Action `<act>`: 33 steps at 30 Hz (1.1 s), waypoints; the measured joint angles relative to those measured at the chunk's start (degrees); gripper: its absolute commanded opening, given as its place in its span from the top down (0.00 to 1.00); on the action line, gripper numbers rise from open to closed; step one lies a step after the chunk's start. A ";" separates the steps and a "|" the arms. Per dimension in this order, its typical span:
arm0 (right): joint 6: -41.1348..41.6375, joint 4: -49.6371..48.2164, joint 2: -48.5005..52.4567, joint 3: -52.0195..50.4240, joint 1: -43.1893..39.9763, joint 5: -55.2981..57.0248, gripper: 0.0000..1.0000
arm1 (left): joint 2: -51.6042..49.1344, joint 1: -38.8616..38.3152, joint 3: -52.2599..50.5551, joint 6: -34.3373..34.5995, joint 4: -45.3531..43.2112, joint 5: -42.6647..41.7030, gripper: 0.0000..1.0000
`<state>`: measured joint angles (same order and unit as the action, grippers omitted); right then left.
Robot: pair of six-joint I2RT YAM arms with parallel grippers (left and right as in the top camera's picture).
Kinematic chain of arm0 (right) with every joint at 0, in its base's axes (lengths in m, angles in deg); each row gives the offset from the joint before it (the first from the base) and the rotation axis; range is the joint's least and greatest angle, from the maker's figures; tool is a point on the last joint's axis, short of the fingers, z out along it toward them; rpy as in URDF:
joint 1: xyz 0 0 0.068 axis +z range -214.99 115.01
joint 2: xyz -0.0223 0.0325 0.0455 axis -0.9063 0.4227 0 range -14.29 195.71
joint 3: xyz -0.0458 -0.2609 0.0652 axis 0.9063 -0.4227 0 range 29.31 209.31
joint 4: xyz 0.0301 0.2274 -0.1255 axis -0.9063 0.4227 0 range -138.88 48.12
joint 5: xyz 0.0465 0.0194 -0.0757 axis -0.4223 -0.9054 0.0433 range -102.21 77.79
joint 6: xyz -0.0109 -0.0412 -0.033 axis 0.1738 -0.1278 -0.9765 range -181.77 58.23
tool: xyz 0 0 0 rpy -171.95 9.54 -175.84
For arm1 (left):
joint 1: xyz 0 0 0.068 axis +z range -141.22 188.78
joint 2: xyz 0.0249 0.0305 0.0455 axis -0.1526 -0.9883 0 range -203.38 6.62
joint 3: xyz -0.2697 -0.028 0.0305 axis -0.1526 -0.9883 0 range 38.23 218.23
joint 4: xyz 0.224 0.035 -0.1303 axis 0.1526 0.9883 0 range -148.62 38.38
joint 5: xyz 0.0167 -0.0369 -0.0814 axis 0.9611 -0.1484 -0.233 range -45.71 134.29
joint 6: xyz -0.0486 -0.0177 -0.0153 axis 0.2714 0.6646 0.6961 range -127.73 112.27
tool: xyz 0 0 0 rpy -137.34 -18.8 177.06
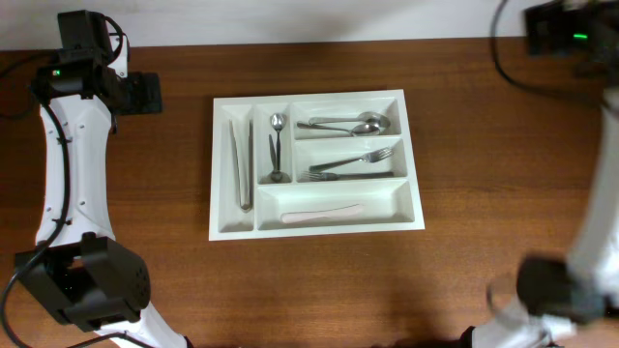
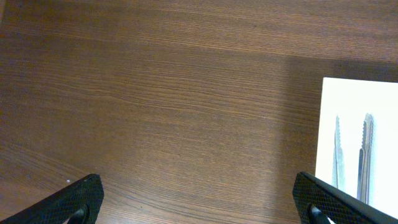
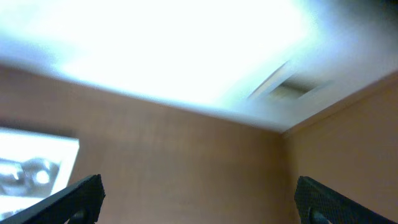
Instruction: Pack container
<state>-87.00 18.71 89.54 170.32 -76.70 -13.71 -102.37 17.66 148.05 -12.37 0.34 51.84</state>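
Observation:
The white container [image 1: 319, 232] lies in the middle of the wooden table. Metal tongs [image 1: 241, 164] fill its left narrow compartment, and a small spoon [image 1: 277, 124] with a dark utensil lies in the second. Spoons [image 1: 348, 124], forks [image 1: 353, 162] and a pale knife [image 1: 322, 214] lie in the three long compartments. My left gripper [image 1: 145, 94] is open and empty over bare table left of the container; its wrist view [image 2: 199, 202] shows the container's edge [image 2: 326, 124] and the tongs [image 2: 364, 155]. My right gripper [image 3: 199, 199] is open and empty, far right, in a blurred view.
The table's far edge meets a bright white wall or floor [image 3: 155, 43]. The right arm [image 1: 556, 29] is blurred at the top right corner, and its base [image 1: 551, 290] stands at the lower right. The left arm's base [image 1: 87, 285] stands at the lower left.

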 measured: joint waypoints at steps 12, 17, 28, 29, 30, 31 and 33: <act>0.00 -3.54 -42.18 -17.03 6.62 -0.50 0.02 | 0.02 0.00 0.00 0.02 0.04 -0.02 0.01; 5.11 -16.92 -59.36 -42.14 6.75 -1.79 0.01 | 0.02 0.00 0.00 0.02 0.07 0.02 0.01; 32.46 -48.59 -87.49 -102.49 6.78 -2.64 0.01 | 0.02 0.00 0.00 0.22 0.11 0.00 0.01; 34.53 -51.69 -88.67 -106.84 6.78 -2.67 0.01 | 0.02 0.00 0.00 0.22 0.11 0.00 0.01; 36.39 -54.01 -90.05 -111.10 6.78 -2.64 0.01 | 0.00 0.00 0.00 0.22 0.09 0.00 0.01; 37.75 -55.84 -91.32 -114.64 6.78 -2.64 0.01 | 0.00 0.00 0.00 0.22 0.11 0.00 0.01; 39.87 -58.40 -93.72 -120.69 6.78 -2.64 0.01 | 0.00 0.00 0.00 0.22 0.09 0.00 0.01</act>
<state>-47.14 -39.69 -4.18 49.62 -69.92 -16.35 -102.37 17.66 148.05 -12.15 0.43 51.84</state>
